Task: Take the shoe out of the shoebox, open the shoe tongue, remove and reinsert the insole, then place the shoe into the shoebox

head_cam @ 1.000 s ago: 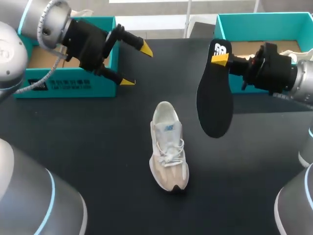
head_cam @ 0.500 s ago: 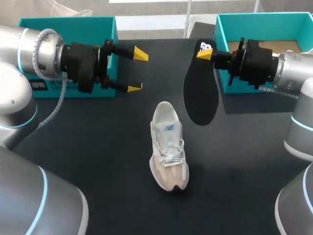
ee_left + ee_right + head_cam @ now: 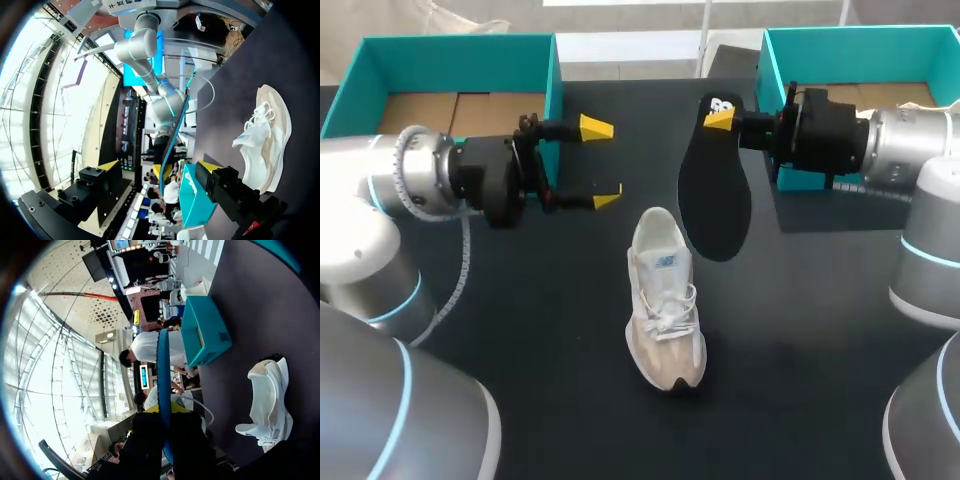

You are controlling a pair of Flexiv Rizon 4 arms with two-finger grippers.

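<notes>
A cream sneaker (image 3: 664, 301) lies on the dark table, toe toward the front edge; it shows beside my left gripper as a sneaker (image 3: 262, 140) and beside my right one as a sneaker (image 3: 267, 402). My right gripper (image 3: 722, 117) is shut on the heel end of the black insole (image 3: 713, 190), which hangs above the shoe's heel. In the right wrist view the insole (image 3: 163, 375) stands edge-on between the fingers. My left gripper (image 3: 596, 163) hovers open to the left of the shoe's heel, empty. In its own view the left gripper (image 3: 159, 167) has its yellow tips wide apart.
A teal shoebox (image 3: 453, 45) stands at the back left, behind my left arm. A second teal box (image 3: 860, 40) stands at the back right, behind my right arm.
My right gripper carried the insole leftward, toward the shoe's heel. My left arm swung down and turned, its open gripper now pointing right and closer to the shoe.
</notes>
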